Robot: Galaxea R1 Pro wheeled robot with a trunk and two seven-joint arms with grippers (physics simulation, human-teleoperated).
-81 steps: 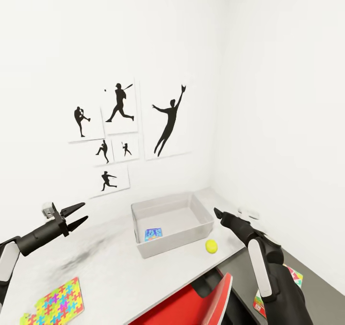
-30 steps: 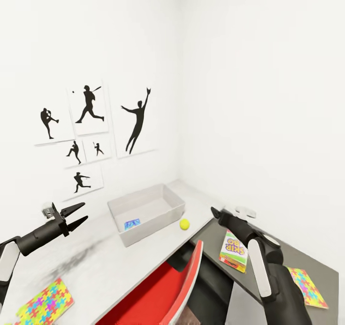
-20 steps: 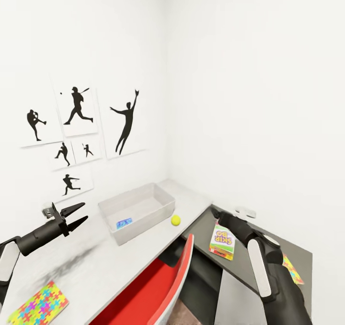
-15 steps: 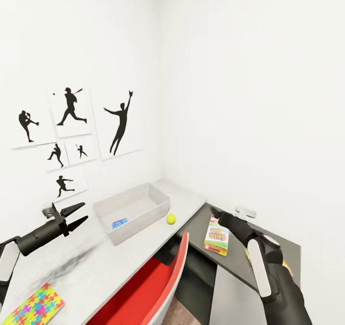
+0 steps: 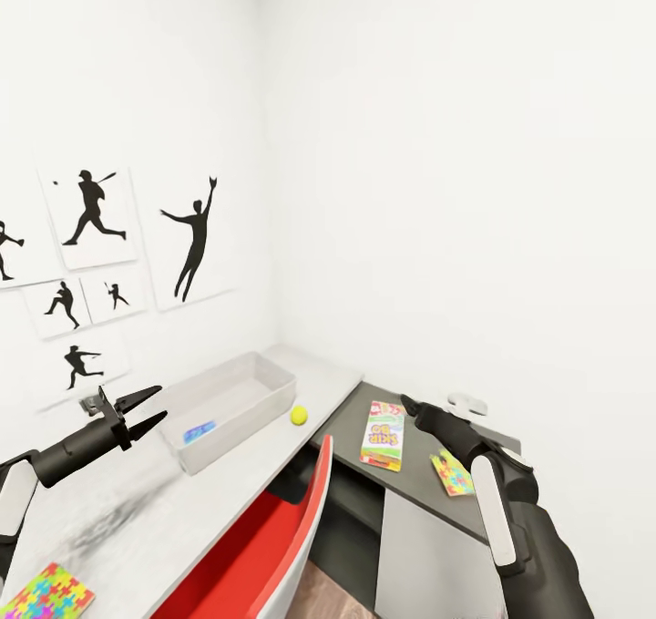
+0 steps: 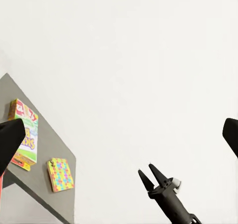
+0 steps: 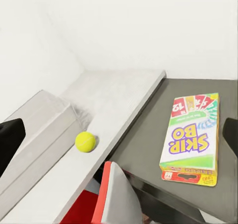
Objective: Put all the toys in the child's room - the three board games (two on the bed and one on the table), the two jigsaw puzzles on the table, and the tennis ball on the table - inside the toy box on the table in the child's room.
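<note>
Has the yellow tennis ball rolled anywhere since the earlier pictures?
No. The yellow tennis ball sits beside the same corner of the light-grey toy box on the pale table; the camera turned.

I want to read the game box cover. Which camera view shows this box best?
The right wrist view: the game box is large there and its letters read clearly, lying flat on the dark cabinet. The head view shows it small, and the left wrist view partly behind a dark tool finger.

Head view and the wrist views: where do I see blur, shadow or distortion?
Head view: a smeary dark shadow on the table, and the room's lines lean, as through a wide lens. Right wrist view: sharp, the tennis ball casts a soft shadow. Left wrist view: flat, even light on the white wall.
</note>
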